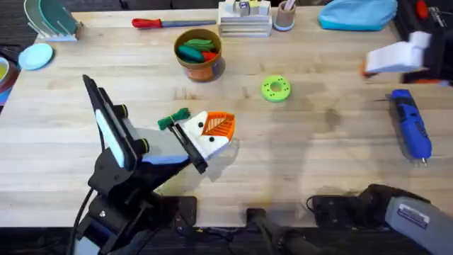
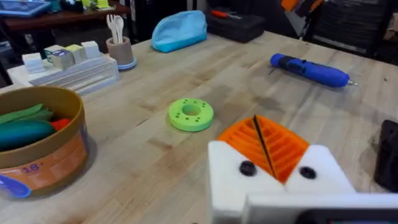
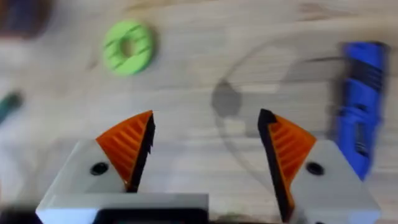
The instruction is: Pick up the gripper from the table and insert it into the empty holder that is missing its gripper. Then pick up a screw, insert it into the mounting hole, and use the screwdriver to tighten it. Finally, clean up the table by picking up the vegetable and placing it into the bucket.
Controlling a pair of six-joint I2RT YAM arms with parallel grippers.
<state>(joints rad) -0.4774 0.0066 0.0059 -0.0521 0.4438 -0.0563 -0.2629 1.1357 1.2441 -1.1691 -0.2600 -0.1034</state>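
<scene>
Shows a pale wooden table from overhead, with two robot arms rising from the near edge. Places the left gripper near the table's middle, reaching in from the lower left, its white fingers and orange ribbed pads pressed flat together with just a thin dark seam between them and nothing visibly pinched. Finds a small green item lying just beside that gripper's body, of a kind that cannot be made out. Puts the right gripper above bare tabletop, pads spread wide apart and holding nothing. Locates the blue pen-shaped screwdriver lying flat near the table's right side, metal tip toward the near edge, untouched by either gripper. Sets the round green disc with holes between the left gripper and the screwdriver, apart from both. Marks the tan-and-orange bucket standing upright farther back, beyond the left gripper, with green and red vegetables already inside. Lists, along the far edge, a red-handled screwdriver, a white tray of small blocks, a cup of utensils and a blue pouch.
</scene>
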